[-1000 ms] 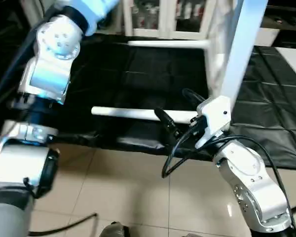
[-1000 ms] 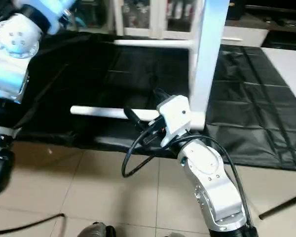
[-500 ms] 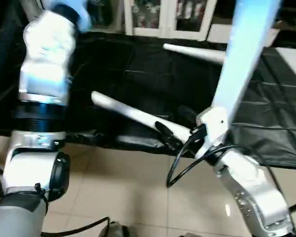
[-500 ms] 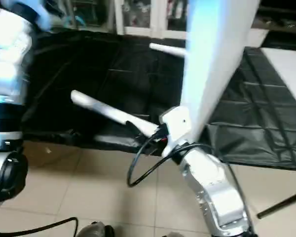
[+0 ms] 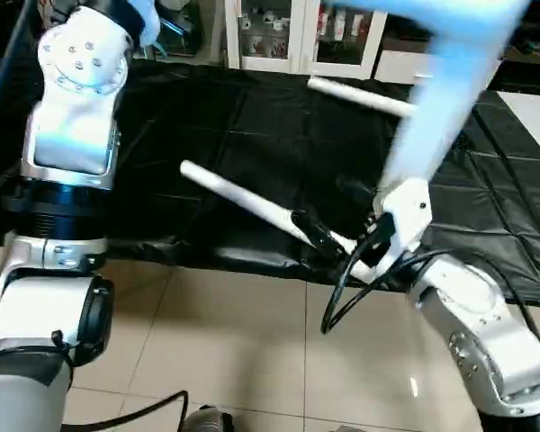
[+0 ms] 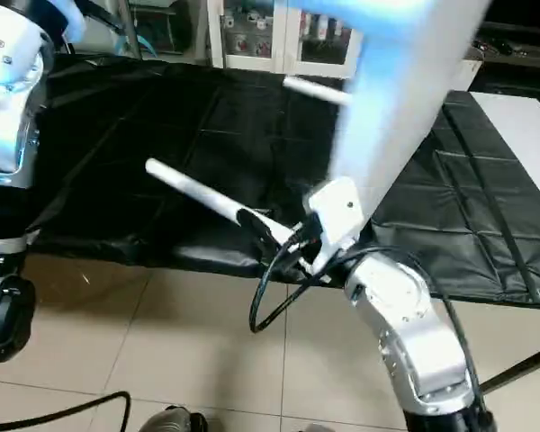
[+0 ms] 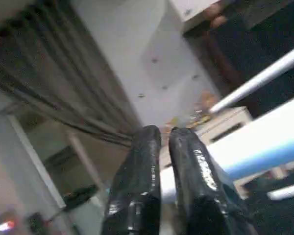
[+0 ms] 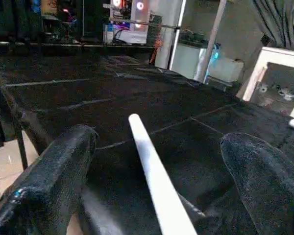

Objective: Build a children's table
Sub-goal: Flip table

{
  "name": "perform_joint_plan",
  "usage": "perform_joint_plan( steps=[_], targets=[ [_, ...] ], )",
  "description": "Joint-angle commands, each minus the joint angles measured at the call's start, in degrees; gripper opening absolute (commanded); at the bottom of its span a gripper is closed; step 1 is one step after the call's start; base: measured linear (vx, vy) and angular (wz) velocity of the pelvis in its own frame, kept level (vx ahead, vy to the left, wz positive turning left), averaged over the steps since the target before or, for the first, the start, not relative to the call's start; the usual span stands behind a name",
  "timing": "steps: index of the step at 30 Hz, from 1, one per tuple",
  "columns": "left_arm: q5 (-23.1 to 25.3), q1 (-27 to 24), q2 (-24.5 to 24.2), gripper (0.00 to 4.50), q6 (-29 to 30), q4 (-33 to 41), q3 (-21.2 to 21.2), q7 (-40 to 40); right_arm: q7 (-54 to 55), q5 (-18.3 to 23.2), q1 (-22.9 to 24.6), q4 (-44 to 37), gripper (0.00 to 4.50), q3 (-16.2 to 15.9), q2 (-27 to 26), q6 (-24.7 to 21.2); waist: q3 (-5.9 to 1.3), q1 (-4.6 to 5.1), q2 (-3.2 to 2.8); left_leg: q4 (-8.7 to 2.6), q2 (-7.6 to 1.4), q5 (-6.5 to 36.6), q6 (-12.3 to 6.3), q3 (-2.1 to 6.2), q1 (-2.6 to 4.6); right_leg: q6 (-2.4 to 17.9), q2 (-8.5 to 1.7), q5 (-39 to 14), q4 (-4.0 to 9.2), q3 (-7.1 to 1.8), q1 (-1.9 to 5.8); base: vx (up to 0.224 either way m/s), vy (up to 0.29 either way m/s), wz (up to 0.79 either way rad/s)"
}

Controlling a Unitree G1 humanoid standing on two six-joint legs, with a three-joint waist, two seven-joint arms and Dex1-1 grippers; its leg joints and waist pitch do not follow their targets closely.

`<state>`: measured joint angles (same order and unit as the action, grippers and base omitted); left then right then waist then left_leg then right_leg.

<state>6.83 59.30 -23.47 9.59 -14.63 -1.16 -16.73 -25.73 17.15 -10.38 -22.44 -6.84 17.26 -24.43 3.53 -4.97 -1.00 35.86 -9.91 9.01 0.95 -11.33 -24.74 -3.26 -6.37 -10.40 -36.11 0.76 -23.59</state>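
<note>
Above the black-covered desk, the white tabletop of the children's table is seen held up on edge, tilted, in both eye views. One long white leg juts from it toward the robot's left, over the desk's near edge; a second leg is seen farther back, pointing the same way. The right gripper is placed at the near leg, close to the tabletop. The right wrist view adds what the eye views do not make plain: the two black fingers are spread wide apart, with the leg running between them, untouched on either side. In the left wrist view, the left gripper is seen with fingers nearly together on the tabletop's edge. A white glass-door cabinet stands behind the desk.
</note>
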Motion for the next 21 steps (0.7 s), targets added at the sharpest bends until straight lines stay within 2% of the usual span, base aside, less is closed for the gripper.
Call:
perform_joint_plan(
  steps=[1, 4, 5, 7, 8, 9, 10, 11, 12, 13, 14, 16, 17, 18, 19, 20, 21],
  targets=[
    [-2.34, -1.59, 0.26, 0.45, -0.24, 2.95, 0.96, -3.38, 0.18, -0.44, 0.07, -1.19, 4.50, 0.47, -0.04, 0.56, -4.66, 0.34, 0.07, -5.26, -2.08, 18.51, 4.16, 1.66, 2.75, 10.34, -0.91, -9.16, 4.08, -0.54, 1.21, 0.000, 0.000, 0.00],
    [-4.93, -3.48, 0.92, 0.82, 1.62, 6.09, -0.34, -4.05, 0.27, -1.19, 0.96, -1.87, 4.50, -0.51, -0.29, 1.21, -4.81, 0.33, 0.01, -5.12, -2.14, 16.76, 3.42, 1.53, 2.71, 11.23, -0.93, -6.82, 3.78, -0.50, 1.36, 0.000, 0.000, 0.00],
    [-6.36, -4.62, 0.74, 0.90, 2.63, 7.99, -0.95, -5.02, 0.21, -1.17, 1.47, -2.63, 4.50, -1.06, -0.45, 1.23, -4.84, 0.30, -0.31, -5.09, -2.10, 16.24, 3.28, 1.54, 2.67, 11.39, -0.91, -6.02, 3.69, -0.50, 1.45, 0.000, 0.000, 0.00],
    [-8.96, -6.85, 0.55, 1.02, 4.06, 11.35, -2.59, -6.03, -1.31, 0.19, 2.76, -5.16, 4.50, -2.33, -0.29, 1.05, -4.83, 0.36, -0.56, -5.09, -2.12, 16.18, 3.10, 1.56, 2.64, 11.34, -0.83, -5.60, 3.64, -0.49, 1.53, 0.000, 0.000, 0.00],
    [-9.68, -7.18, 0.70, 1.13, 4.40, 11.89, -3.03, -6.14, -1.60, 0.59, 3.03, -5.63, 4.50, -2.43, -0.17, 0.82, -4.83, 0.36, -0.50, -5.10, -2.13, 16.27, 3.08, 1.54, 2.69, 11.35, -0.84, -5.56, 3.62, -0.48, 1.57, 0.000, 0.000, 0.00],
    [-12.38, -8.39, 1.28, 1.21, 5.68, 13.91, -4.62, -6.63, -2.60, 2.02, 4.06, -7.33, 4.50, -2.75, 0.25, -0.08, -4.77, 0.41, -0.66, -5.15, -2.12, 16.84, 3.20, 1.56, 2.75, 11.24, -0.78, -5.98, 3.60, -0.50, 1.53, 0.000, 0.000, 0.00],
    [-14.19, -9.51, 1.27, 1.27, 7.12, 15.40, -5.35, -7.57, -3.53, 2.81, 5.04, -8.41, 4.50, -2.70, 1.34, -0.76, -4.71, 0.38, -0.53, -5.20, -2.26, 17.34, 3.27, 1.59, 2.86, 11.51, -0.81, -6.11, 3.59, -0.49, 1.59, 0.000, 0.000, 0.00],
    [-16.72, -11.50, 0.88, 1.41, 9.22, 17.74, -5.90, -9.72, -4.37, 3.09, 6.22, -9.24, 4.50, -2.33, 3.11, -1.74, -4.52, 0.48, -0.30, -5.35, -2.21, 18.42, 3.29, 1.55, 2.78, 11.25, -0.67, -7.47, 3.85, -0.50, 1.51, 0.000, 0.000, 0.00],
    [-17.86, -12.60, 0.65, 1.51, 10.14, 18.98, -6.04, -10.84, -4.47, 2.94, 6.58, -9.28, 4.50, -1.99, 3.82, -2.18, -4.45, 0.40, -0.39, -5.42, -2.23, 19.13, 3.57, 1.60, 2.89, 11.16, -0.76, -8.71, 3.89, -0.50, 1.55, 0.000, 0.000, 0.00],
    [-18.34, -14.14, 0.47, 1.51, 11.18, 20.74, -6.11, -11.20, -4.34, 2.76, 6.79, -8.81, 4.50, -0.98, 4.36, -2.43, -4.27, 0.46, -0.05, -5.48, -2.27, 20.47, 3.91, 1.56, 2.95, 10.87, -0.88, -11.59, 4.14, -0.58, 1.38, 0.000, 0.000, 0.00],
    [-18.98, -15.41, 0.53, 1.70, 12.20, 21.97, -6.09, -11.44, -3.84, 2.47, 6.42, -7.82, 4.50, -0.04, 4.37, -2.48, -4.10, 0.60, -0.15, -5.66, -2.27, 21.64, 4.16, 1.58, 2.94, 10.52, -0.88, -13.50, 4.38, -0.61, 1.29, 0.000, 0.000, 0.00],
    [-20.06, -18.52, -0.25, 1.81, 13.71, 24.97, -4.92, -13.11, -2.71, 1.50, 5.15, -5.24, 4.50, 1.48, 3.75, -2.21, -3.72, 0.93, -0.04, -5.78, -2.21, 26.97, 5.64, 1.83, 3.39, 8.29, -1.12, -22.19, 5.35, -0.69, 0.63, 0.000, 0.000, 0.00],
    [-20.36, -19.80, -0.73, 1.91, 14.50, 26.14, -4.06, -13.99, -1.81, 0.67, 4.43, -3.92, 4.50, 1.94, 3.46, -2.18, -3.63, 1.08, -0.05, -5.87, -2.17, 28.31, 6.22, 1.98, 3.50, 7.46, -1.15, -24.47, 5.64, -0.69, 0.46, 0.000, 0.000, 0.00],
    [-20.93, -21.70, -1.56, 2.04, 15.25, 28.12, -2.40, -15.68, -0.37, -0.08, 3.32, -1.98, 4.50, 2.76, 3.06, -2.21, -3.68, 1.01, -0.14, -5.84, -2.20, 28.71, 6.64, 2.13, 3.65, 7.11, -1.22, -25.23, 5.69, -0.65, 0.34, 0.000, 0.000, 0.00],
    [-20.98, -21.82, -1.62, 2.04, 15.30, 28.26, -2.28, -15.80, -0.26, -0.11, 3.25, -1.86, 4.50, 2.82, 3.04, -2.22, -3.46, 1.37, -0.01, -6.13, -2.15, 30.00, 7.09, 2.34, 3.50, 6.50, -1.16, -26.75, 5.78, -0.54, 0.37, 0.000, 0.000, 0.00],
    [-22.13, -23.53, -2.35, 2.20, 16.72, 30.64, -0.61, -17.41, 0.83, -0.43, 2.24, -0.14, 4.50, 3.66, 2.89, -2.10, -3.55, 1.42, -0.17, -6.18, -2.17, 31.27, 7.66, 2.38, 3.86, 6.00, -1.10, -27.61, 5.97, -0.51, 0.13, 0.000, 0.000, 0.00],
    [-23.40, -24.28, -2.63, 2.27, 18.62, 32.39, -0.01, -18.12, 1.17, -0.25, 1.77, 0.55, 4.50, 4.02, 3.28, -1.94, -3.45, 1.65, 0.32, -6.15, -2.17, 32.60, 7.83, 2.28, 4.12, 5.75, -0.90, -27.87, 6.28, -0.50, -0.14, 0.000, 0.000, 0.00]
  ],
)
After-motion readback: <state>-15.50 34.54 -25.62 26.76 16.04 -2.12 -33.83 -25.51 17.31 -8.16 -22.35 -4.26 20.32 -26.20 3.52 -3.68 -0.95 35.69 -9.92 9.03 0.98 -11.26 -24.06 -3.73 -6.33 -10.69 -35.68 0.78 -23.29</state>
